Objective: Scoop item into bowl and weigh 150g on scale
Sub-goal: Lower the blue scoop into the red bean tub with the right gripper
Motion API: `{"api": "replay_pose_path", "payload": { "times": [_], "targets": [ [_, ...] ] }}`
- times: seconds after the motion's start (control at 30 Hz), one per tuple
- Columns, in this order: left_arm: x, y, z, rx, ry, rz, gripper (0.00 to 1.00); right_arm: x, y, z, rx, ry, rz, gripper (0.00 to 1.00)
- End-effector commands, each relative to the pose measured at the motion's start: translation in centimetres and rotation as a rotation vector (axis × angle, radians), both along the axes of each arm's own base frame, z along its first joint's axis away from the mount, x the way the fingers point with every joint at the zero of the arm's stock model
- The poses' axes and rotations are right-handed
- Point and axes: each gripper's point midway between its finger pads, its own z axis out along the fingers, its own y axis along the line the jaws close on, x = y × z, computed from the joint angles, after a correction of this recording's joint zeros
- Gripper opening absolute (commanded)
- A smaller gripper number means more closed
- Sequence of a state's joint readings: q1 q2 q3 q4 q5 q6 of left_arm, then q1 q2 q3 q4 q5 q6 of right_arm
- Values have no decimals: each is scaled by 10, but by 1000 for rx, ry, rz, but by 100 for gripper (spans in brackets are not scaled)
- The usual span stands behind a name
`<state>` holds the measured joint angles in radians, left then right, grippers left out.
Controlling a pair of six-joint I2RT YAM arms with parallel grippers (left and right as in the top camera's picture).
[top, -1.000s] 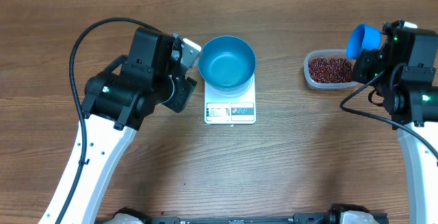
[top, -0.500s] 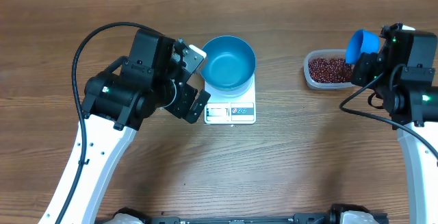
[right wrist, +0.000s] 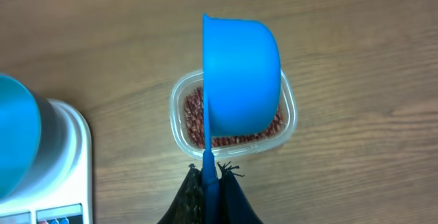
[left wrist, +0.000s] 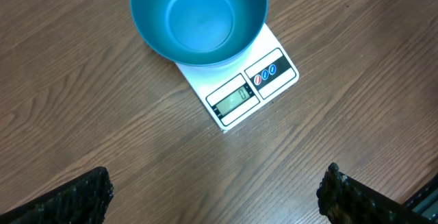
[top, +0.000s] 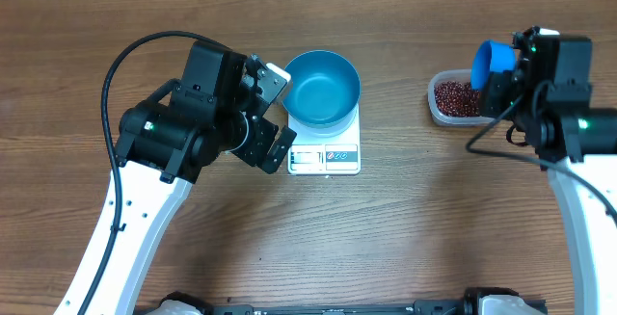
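Your bowl (top: 321, 89) sits on the back part of the scale (top: 325, 156). It overhangs the rear edge and leaves the display and buttons along the front uncovered. From the left wrist view the bowl's (left wrist: 198, 18) inside shows bare, glossy blue. The figure on the scale's (left wrist: 274, 70) display is too small to read with certainty.

Your left gripper (top: 278, 111) hovers just to the left of the scale. Its fingers (left wrist: 85, 196) are spread wide apart with nothing between them, and only the wooden table (top: 386, 238) lies beneath.

The beans (top: 458, 96) lie in a clear plastic tub (top: 439, 113) well to the right of the scale, level with the bowl. In the right wrist view the beans (right wrist: 195, 111) show as a dark red layer on the floor of the tub (right wrist: 291, 111).

Your right gripper (top: 501, 89) is on the far side of the tub from the scale, clamped tight on the handle of the small blue scoop (top: 492, 62). Seen from that wrist, the gripper (right wrist: 209, 190) holds the scoop (right wrist: 243, 73) over the tub, turned on its side with its mouth facing the scale. You cannot see into the scoop from here.
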<state>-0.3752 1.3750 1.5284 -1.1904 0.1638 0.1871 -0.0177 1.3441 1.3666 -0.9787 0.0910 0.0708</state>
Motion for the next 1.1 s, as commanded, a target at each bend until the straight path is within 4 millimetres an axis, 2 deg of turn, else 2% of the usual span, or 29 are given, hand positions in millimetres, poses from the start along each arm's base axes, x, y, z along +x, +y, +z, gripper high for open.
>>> {"api": "replay_pose_path", "payload": {
  "times": [0.0, 0.03, 0.23, 0.67, 0.8, 0.93, 1.07],
  "targets": [
    [0, -1, 1, -1, -3, -16, 100, 15, -12, -4, -86, 64, -25, 3],
    [0, -1, 1, -1, -4, -16, 100, 16, -18, -7, -133, 102, -45, 4],
    [0, -1, 1, -1, -3, -16, 99, 24, -23, -27, -283, 211, -49, 3],
    [0, -1, 1, -1, -2, -16, 100, 33, -31, -92, -358, 410, -42, 4],
    [0, -1, 1, 0, -1, -16, 99, 34, -29, -100, -355, 430, -27, 3],
    [0, -1, 1, -1, -2, -16, 100, 33, -17, -105, -309, 450, 66, 3],
    [0, -1, 1, -1, -2, -16, 100, 22, -17, -108, -310, 495, 77, 3]
  ]
}}
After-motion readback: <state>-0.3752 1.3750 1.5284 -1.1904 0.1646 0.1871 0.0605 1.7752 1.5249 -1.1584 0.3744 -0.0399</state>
